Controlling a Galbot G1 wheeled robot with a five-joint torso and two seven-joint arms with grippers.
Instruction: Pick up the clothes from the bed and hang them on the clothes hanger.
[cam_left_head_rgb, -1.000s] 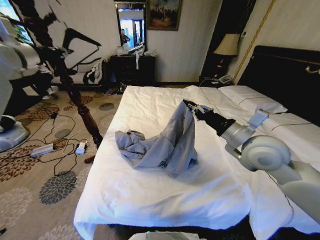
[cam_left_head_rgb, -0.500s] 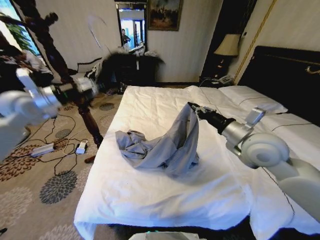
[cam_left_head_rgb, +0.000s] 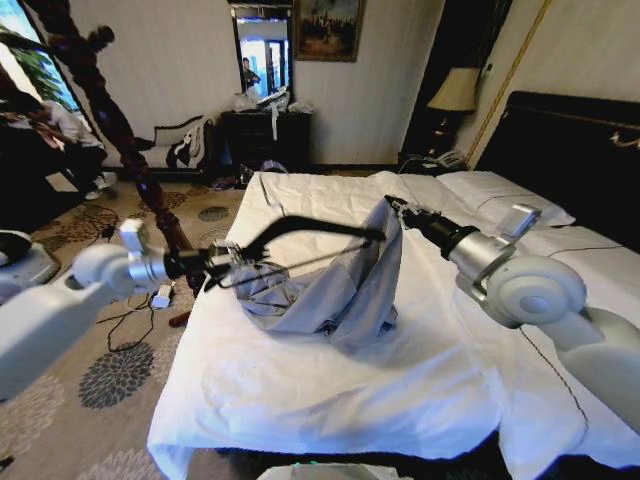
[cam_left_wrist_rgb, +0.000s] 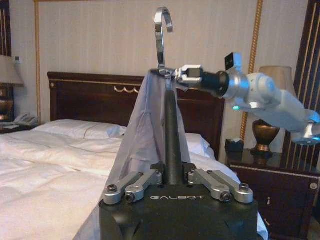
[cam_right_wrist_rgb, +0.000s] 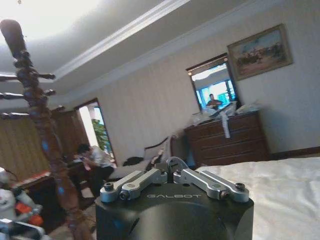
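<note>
The pale blue-grey clothes lie on the bed, with one end pulled up into a peak. My right gripper is shut on that peak, above the middle of the bed. My left gripper reaches in from the bed's left side, shut on one end of the clothes hanger. The hanger's dark bar stretches across to the raised fabric. In the left wrist view my left gripper grips the bar, and the hanger's silvery hook rises beside the draped clothes and the right gripper.
A dark turned wooden post stands left of the bed over cables and a power strip on the patterned carpet. Pillows and a dark headboard are at the right, and a dresser stands at the back wall.
My left arm has swung in from the far left, bringing the hanger across to the raised clothes. My right gripper has moved the fabric peak slightly to the right.
</note>
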